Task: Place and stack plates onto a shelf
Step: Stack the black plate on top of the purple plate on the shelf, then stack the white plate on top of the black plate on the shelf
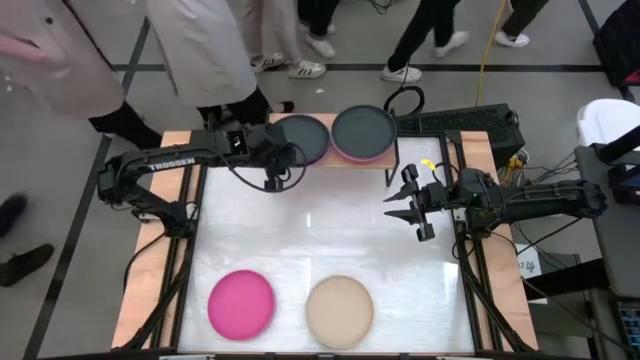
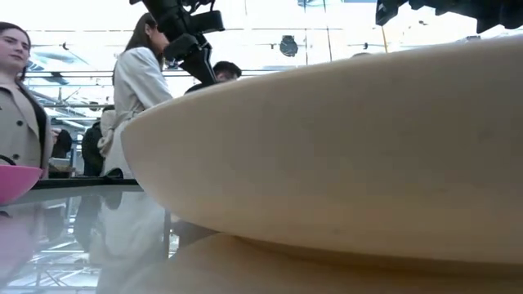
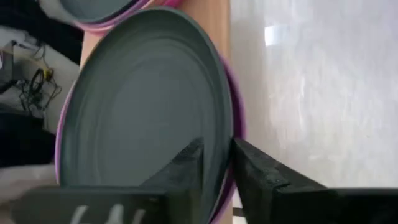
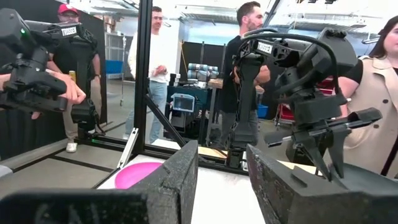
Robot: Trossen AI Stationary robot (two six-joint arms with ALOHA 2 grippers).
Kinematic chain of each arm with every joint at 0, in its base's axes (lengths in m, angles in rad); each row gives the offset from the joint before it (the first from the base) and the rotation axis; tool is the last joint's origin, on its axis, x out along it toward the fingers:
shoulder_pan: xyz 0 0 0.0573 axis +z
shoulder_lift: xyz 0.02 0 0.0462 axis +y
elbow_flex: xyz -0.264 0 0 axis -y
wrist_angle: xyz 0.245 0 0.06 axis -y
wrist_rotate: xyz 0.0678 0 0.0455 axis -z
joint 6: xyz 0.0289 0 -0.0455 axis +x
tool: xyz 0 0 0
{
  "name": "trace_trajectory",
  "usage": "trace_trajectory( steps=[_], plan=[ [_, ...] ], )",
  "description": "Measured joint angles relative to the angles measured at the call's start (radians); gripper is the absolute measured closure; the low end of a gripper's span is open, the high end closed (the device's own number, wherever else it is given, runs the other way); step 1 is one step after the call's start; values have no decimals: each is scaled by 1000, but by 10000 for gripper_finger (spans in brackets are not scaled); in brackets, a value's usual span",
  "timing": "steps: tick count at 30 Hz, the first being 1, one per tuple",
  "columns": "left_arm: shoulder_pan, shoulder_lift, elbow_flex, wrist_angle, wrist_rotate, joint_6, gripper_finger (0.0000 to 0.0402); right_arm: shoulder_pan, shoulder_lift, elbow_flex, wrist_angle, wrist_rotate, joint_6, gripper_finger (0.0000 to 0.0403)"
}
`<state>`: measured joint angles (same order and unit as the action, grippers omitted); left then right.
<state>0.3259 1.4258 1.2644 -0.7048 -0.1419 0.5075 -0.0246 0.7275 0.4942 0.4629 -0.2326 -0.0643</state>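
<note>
A light-wood shelf (image 1: 392,158) stands at the table's far edge with two stacks on it. The left stack has a dark grey plate (image 1: 303,135) on a purple plate (image 3: 238,115). The right stack has a dark grey plate (image 1: 363,128) on a pink one (image 1: 352,155). My left gripper (image 1: 286,158) is at the left stack's near rim, opening around the top grey plate's rim. My right gripper (image 1: 400,205) hangs open over the table's right half, touching nothing. A magenta plate (image 1: 241,303) and a cream plate (image 1: 339,310) lie flat near the table's near edge. My left gripper (image 3: 217,144) is letting go of the left dark grey plate, its two fingers parting astride the near rim (image 3: 219,163), one finger over the plate's inner face and one outside the rim. The fingers come slanting from the near left. The plate lies on the purple plate on the shelf.
The cream plate (image 2: 343,163) fills the low view, with the magenta plate (image 2: 16,181) at its left. Several people stand beyond the table's far edge (image 1: 300,30). The white tabletop (image 1: 330,240) lies bare between the shelf and the two near plates.
</note>
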Motion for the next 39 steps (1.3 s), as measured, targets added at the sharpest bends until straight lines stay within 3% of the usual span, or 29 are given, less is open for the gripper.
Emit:
trace_trajectory(
  steps=[7, 15, 20, 25, 31, 39],
  plan=[
    [-8, -12, 13, -6, -39, -59, 245, 0, 0, 0, -9, 0, 0, 284],
    [-73, -107, 87, 8, 4, -215, 238, 0, 0, 0, -30, 0, -4, 284],
    [-171, -228, 62, 19, 11, -311, 238, 0, 0, 0, -67, -3, -2, 284],
    [-319, -369, -84, 144, -89, -395, 238, 4, 1, 0, -138, -26, -3, 284],
    [-492, -503, -382, 513, -169, -478, 238, 72, 48, 75, -265, -59, -56, 284],
    [-596, -524, -654, 860, -270, -494, 238, 166, 289, 126, -287, -58, -26, 284]
  ],
)
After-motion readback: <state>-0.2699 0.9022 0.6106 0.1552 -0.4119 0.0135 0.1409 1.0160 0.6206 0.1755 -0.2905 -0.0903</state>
